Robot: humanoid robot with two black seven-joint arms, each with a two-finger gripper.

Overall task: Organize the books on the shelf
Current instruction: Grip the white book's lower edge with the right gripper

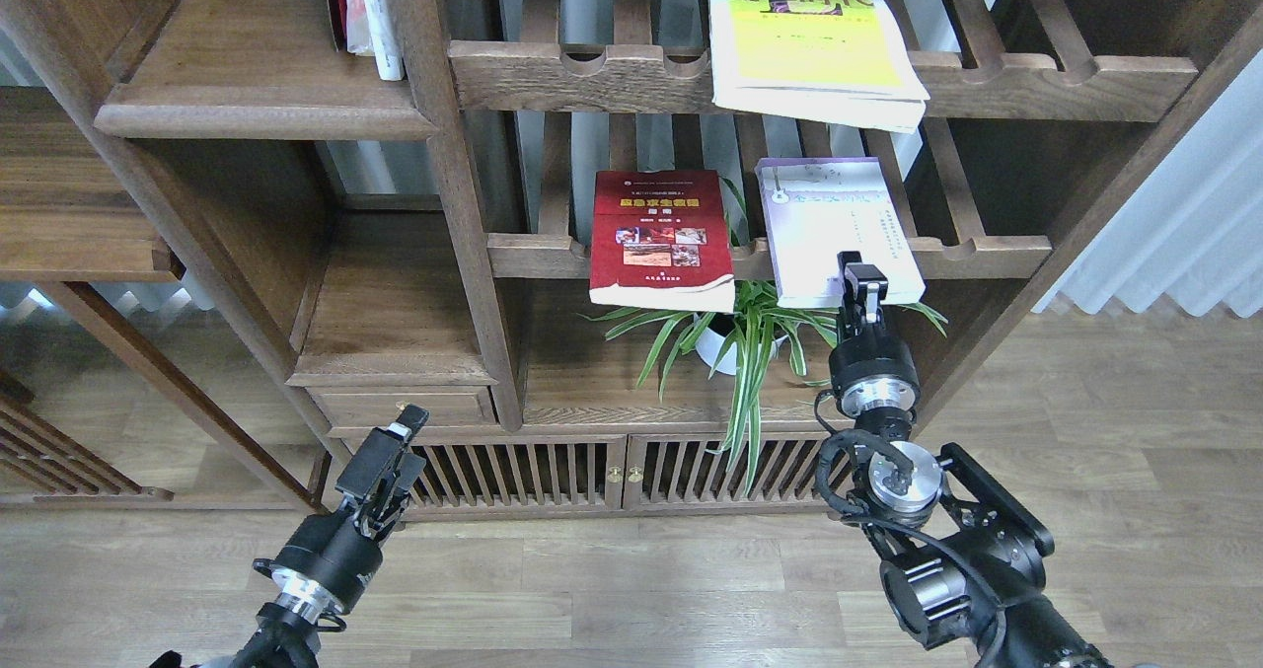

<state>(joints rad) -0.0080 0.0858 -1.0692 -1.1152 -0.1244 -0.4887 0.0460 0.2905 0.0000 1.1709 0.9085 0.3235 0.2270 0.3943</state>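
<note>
Our right gripper (856, 280) was clamped on the near edge of the lavender-white paperback (834, 224), which lay on a slatted rack (987, 251), overhanging its scalloped rail. We judged the book light, thin and floppy, its glossy cover slippery; grip near the spine. The left gripper was empty, but we could not tell whether it was open or closed
</note>
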